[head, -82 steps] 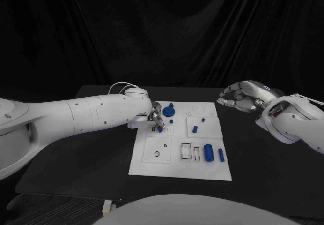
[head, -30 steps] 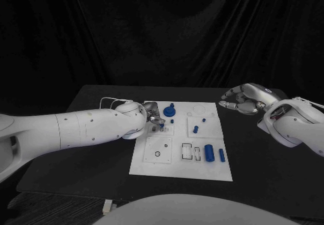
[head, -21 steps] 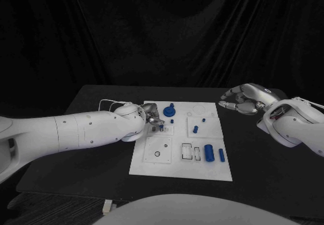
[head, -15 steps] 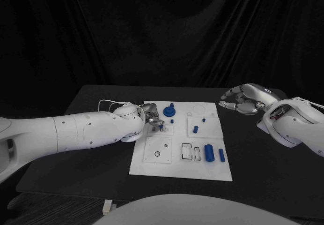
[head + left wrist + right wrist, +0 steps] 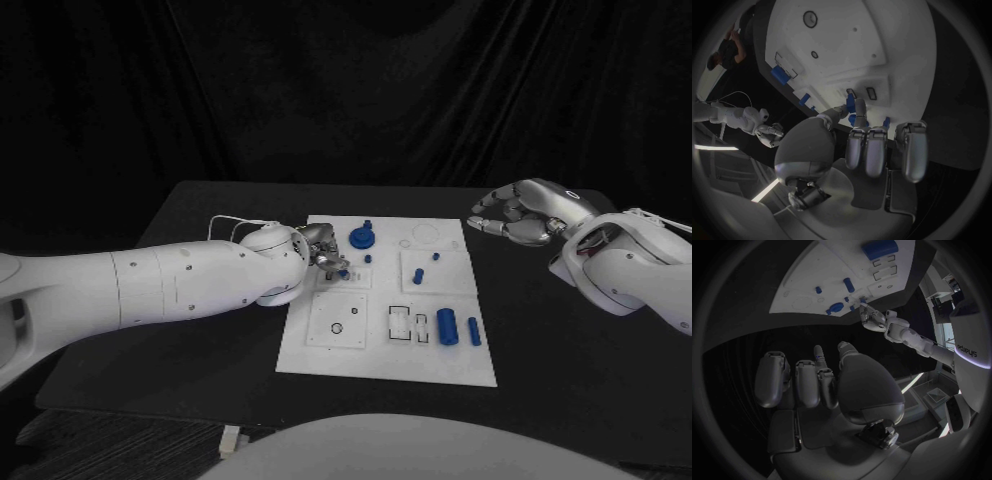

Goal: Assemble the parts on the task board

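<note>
The white task board lies in the middle of the table. My left hand hovers over its far left corner, beside the blue wheel-shaped part. In the left wrist view the thumb and a finger pinch a small blue part just above the board. Small blue pegs stand further right, and a blue cylinder and a blue bar lie near the right edge. My right hand hangs right of the board with its fingers curled in and nothing in them.
The black table has free room on both sides of the board. Recesses and round holes mark the board's near left part. The right wrist view shows the left hand at the board's edge.
My left forearm has dropped lower and swung in towards me, while its hand stayed over the board's far left corner. The right hand has barely shifted.
</note>
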Controlling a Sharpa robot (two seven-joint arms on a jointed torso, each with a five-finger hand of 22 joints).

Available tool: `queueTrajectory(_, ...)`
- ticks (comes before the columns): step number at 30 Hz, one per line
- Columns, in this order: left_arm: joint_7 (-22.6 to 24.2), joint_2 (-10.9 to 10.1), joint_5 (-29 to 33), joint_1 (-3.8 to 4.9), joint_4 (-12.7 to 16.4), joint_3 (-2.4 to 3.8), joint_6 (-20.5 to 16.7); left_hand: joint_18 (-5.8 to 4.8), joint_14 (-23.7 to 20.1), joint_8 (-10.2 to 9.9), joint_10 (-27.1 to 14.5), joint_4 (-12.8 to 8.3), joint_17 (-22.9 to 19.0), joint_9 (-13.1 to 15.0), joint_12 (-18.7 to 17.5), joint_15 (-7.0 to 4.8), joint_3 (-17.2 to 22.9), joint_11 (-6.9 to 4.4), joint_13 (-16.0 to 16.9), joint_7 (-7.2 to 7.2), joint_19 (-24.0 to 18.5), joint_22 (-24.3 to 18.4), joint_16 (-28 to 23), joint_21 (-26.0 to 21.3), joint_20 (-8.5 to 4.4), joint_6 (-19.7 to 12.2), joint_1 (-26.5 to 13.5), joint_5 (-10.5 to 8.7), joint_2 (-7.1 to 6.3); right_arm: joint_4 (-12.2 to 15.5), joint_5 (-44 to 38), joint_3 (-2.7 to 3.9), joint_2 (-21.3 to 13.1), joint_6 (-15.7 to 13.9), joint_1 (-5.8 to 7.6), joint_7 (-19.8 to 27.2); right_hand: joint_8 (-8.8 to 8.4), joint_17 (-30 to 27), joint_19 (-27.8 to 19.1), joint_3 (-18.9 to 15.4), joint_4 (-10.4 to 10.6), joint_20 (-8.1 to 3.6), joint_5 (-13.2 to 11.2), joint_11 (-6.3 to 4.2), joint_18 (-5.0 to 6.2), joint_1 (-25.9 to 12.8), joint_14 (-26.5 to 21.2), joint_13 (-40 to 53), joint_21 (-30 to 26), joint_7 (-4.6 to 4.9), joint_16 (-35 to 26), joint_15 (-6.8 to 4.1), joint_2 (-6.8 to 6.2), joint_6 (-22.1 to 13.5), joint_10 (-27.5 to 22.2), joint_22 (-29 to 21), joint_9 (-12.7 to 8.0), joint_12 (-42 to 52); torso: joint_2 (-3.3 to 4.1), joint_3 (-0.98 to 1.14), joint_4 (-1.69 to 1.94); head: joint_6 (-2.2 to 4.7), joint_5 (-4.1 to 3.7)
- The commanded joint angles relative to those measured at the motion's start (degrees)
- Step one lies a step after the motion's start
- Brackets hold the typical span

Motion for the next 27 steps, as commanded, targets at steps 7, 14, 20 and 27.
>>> queueTrajectory(7, 1.1, 0.2, -0.2, -0.37, -0.3, 0.04, 0.1, 0.26, 6.1, -0.3, 6.0, -0.6, 15.1, -0.1, 0.2, -0.08, 0.9, 0.13, 15.1, -0.17, 1.4, 11.9, 0.2, -0.2, -0.19, 0.0, 0.1, 0.07, 0.66, 0.1, -0.1, 0.04, -0.1, -0.5, -0.16, -0.9, -0.41, -0.2, 0.0, -0.1, -0.2, 0.21, 0.5, 0.39, 1.06, 0.5, 2.4, 15.1, -0.1, 0.21, -0.4, 0.29, -0.11, 0.3, 5.9, 9.4, -0.1, 0.2, 0.00, 0.00, 0.00, 0.00, 0.07)
queueTrajectory(14, 1.4, 0.4, -0.2, -0.50, -0.6, 0.04, -0.1, 0.28, 6.1, -0.5, 6.0, 0.0, 15.1, -0.4, 0.2, -0.03, 0.4, 0.19, 15.1, -0.13, 1.4, 11.9, 0.2, -0.4, -0.12, 0.0, 0.1, -1.67, 0.72, 0.1, -0.1, 0.04, 0.0, -0.5, -0.17, -0.8, -0.41, -0.2, 0.0, -0.1, -0.2, 0.21, 0.5, 0.39, 1.06, 0.5, 2.4, 15.1, -0.1, 0.21, -0.4, 0.29, -0.11, 0.3, 5.9, 9.4, -0.1, 0.2, 0.01, 0.01, 0.00, 0.00, 0.30)
queueTrajectory(20, 1.6, 0.6, -0.2, -0.56, -0.7, 0.04, 0.1, 0.27, 6.1, -0.6, 6.0, 0.9, 15.1, -0.6, 0.2, 0.01, -0.9, 0.23, 15.1, -0.10, 1.4, 11.9, 0.2, -0.4, -0.08, 0.2, -0.3, -2.23, 0.54, 0.1, -0.1, 0.04, -0.1, -0.6, -0.17, -0.8, -0.42, -0.2, 0.0, -0.1, -0.2, 0.21, 0.6, 0.39, 1.06, 0.6, 2.4, 15.1, -0.2, 0.21, -0.4, 0.29, -0.10, 0.3, 5.9, 9.4, -0.2, 0.2, 0.01, 0.01, 0.01, 0.00, 0.29)
queueTrajectory(27, 1.6, 0.9, -0.2, -0.60, -0.8, 0.04, 0.5, 0.27, 6.1, -0.7, 6.0, 1.2, 15.1, -0.7, 0.2, 0.00, -1.3, 0.22, 15.1, -0.12, 1.4, 11.9, 0.2, -0.4, -0.08, 0.3, -0.3, -2.69, 0.63, 0.1, -0.1, 0.04, -0.2, -0.6, -0.17, -0.9, -0.42, -0.3, 0.0, -0.1, -0.2, 0.21, 0.6, 0.39, 1.07, 0.6, 2.4, 15.0, -0.2, 0.20, -0.4, 0.29, -0.09, 0.3, 5.9, 9.3, -0.2, 0.2, 0.01, 0.00, 0.01, 0.00, 0.26)
